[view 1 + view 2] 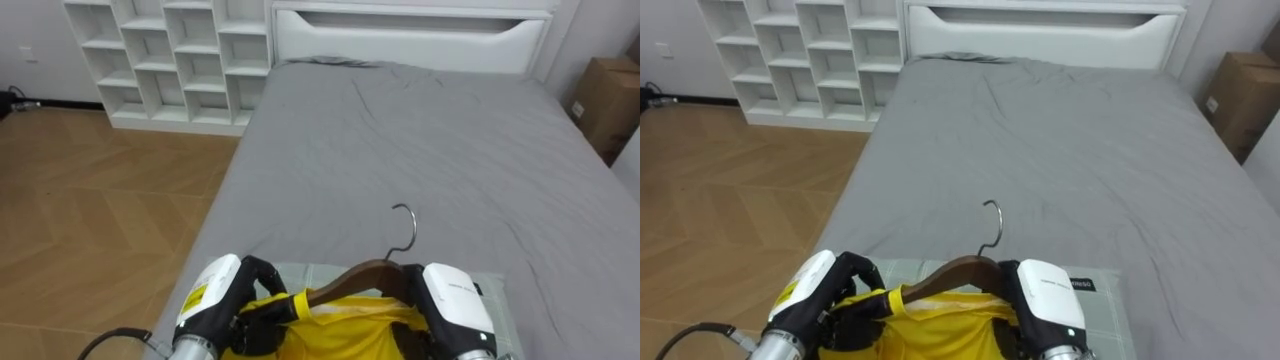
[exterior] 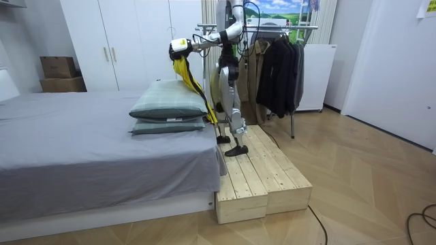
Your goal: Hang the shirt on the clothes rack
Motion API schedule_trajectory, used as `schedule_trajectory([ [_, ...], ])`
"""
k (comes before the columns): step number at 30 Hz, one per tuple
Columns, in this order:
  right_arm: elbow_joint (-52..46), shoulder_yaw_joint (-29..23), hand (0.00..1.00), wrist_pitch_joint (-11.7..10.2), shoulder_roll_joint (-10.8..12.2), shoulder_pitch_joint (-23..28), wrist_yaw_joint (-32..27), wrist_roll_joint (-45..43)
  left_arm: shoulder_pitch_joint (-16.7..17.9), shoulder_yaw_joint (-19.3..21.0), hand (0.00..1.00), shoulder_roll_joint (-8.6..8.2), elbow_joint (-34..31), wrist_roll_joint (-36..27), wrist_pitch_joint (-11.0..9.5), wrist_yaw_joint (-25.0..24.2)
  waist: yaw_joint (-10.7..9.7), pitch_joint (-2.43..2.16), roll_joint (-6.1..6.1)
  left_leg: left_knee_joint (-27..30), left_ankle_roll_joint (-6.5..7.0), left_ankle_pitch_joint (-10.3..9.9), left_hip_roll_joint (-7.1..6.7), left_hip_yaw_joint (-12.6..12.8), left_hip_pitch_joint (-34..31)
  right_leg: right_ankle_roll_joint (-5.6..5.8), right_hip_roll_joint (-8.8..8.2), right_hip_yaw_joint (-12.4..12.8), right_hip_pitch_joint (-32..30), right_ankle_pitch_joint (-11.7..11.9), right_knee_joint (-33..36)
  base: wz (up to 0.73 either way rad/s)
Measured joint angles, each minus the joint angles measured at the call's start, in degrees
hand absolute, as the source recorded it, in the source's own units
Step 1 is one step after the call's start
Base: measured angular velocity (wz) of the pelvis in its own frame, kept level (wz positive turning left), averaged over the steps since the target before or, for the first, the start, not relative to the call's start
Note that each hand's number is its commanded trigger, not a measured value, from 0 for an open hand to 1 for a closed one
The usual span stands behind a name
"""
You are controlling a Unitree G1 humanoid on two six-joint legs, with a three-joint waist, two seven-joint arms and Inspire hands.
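Note:
A brown wooden hanger (image 1: 350, 278) with a metal hook (image 1: 405, 228) carries a yellow garment (image 1: 335, 328) right in front of me, over the near end of the bed. My left hand (image 1: 222, 300) has its fingers curled round the hanger's left end and the cloth there. My right hand (image 1: 455, 305) is closing on the hanger's right arm, just beside the hook. In the room view I stand on a wooden platform (image 2: 262, 177) by the bed, arms stretched out, and the yellow garment (image 2: 184, 73) hangs down from my hands above the pillows (image 2: 168, 109).
The grey bed (image 1: 400, 130) stretches ahead to a white headboard (image 1: 410, 35). White cube shelves (image 1: 170, 60) stand at the far left, a cardboard box (image 1: 605, 100) at the right. Behind me is a clothes rack (image 2: 283, 27) with dark clothes (image 2: 279, 68).

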Motion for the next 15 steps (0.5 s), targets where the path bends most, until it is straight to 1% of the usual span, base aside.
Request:
schedule_trajectory([
  [4, 0.0, 0.0, 1.0, -0.13, 0.07, 0.0, -0.04, -0.05, 0.0, 0.03, 1.0, 0.0, 0.01, 0.0, 0.0, 0.0, 0.03, 0.0, 0.0, 0.09, 0.0, 0.0, 0.0, -0.04, 0.05, 0.0, 0.0, 0.01, 0.09, 0.0, 0.0, 0.0],
  [6, 0.0, 0.0, 1.0, -1.01, 0.22, 0.0, -0.25, 0.46, 0.0, 0.02, 1.0, -0.03, 0.05, -0.01, 0.0, -0.01, 0.0, 0.0, 0.0, 0.25, 0.0, 0.0, 0.0, -0.06, 0.07, 0.0, -0.02, 0.01, 0.2, 0.0, 0.0, 0.0],
  [9, 0.0, 0.0, 1.0, -1.39, 0.24, 0.0, -0.27, 0.58, 0.0, 0.02, 1.0, -0.03, 0.05, -0.02, 0.0, -0.01, 0.01, 0.01, -0.01, 0.42, 0.0, 0.0, 0.0, -0.16, 0.14, 0.0, -0.06, -0.02, 0.41, 0.0, -0.01, 0.0],
  [11, 0.0, 0.0, 0.95, -1.4, 0.25, 0.0, -0.26, 0.59, 0.0, 0.02, 1.0, -0.03, 0.05, -0.02, 0.0, -0.01, 0.05, 0.03, -0.03, 0.42, 0.0, 0.0, 0.0, -0.2, 0.13, 0.0, -0.07, -0.01, 0.41, 0.0, -0.02, 0.0],
  [15, 0.16, 0.0, 0.98, -1.37, 0.21, 0.0, -0.25, 0.45, 0.0, 0.02, 1.0, -0.05, 0.05, -0.06, -0.01, -0.01, -0.02, 0.07, -0.01, 0.38, -0.01, -0.01, -0.04, -0.33, 0.08, 0.0, -0.04, 0.14, 0.43, -0.02, -0.09, 0.0],
])
